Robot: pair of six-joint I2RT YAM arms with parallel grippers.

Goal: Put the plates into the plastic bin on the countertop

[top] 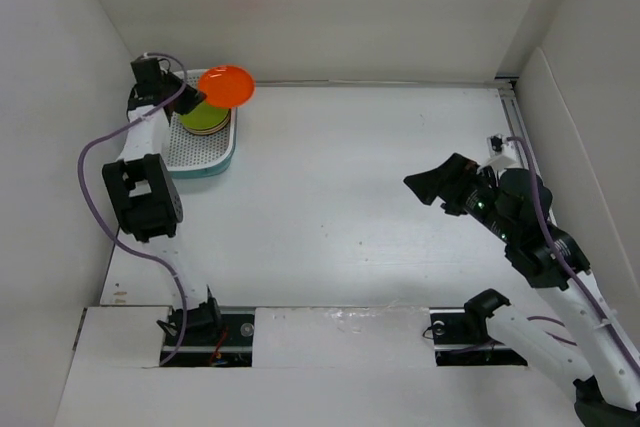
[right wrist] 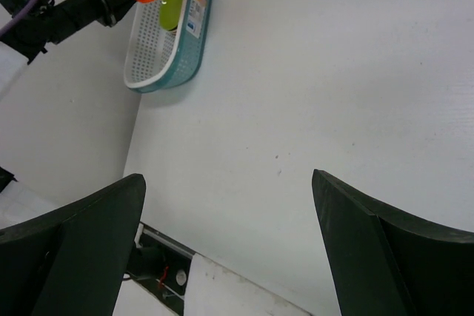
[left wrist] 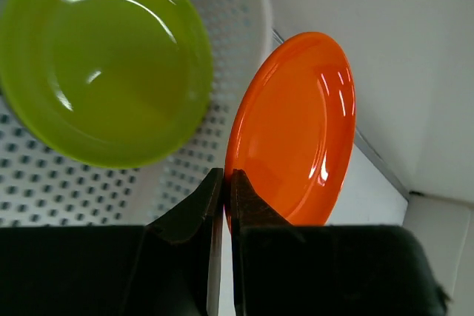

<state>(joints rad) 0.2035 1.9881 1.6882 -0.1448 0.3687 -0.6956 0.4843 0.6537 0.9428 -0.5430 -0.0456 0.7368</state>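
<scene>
At the far left, the left fingers [left wrist: 196,209] are pinched almost shut on the rim of an orange plate [left wrist: 296,131], held tilted over the far right corner of the white bin [top: 200,157] (only a thin slit shows between them). A green plate [left wrist: 104,57] lies inside the bin at its far end. At the right, the right fingers [right wrist: 96,227] are spread wide and hold nothing, above the bare tabletop [top: 350,197].

White wall panels [top: 350,7] at back, both sides; white board strip [top: 340,337] along near edge.
</scene>
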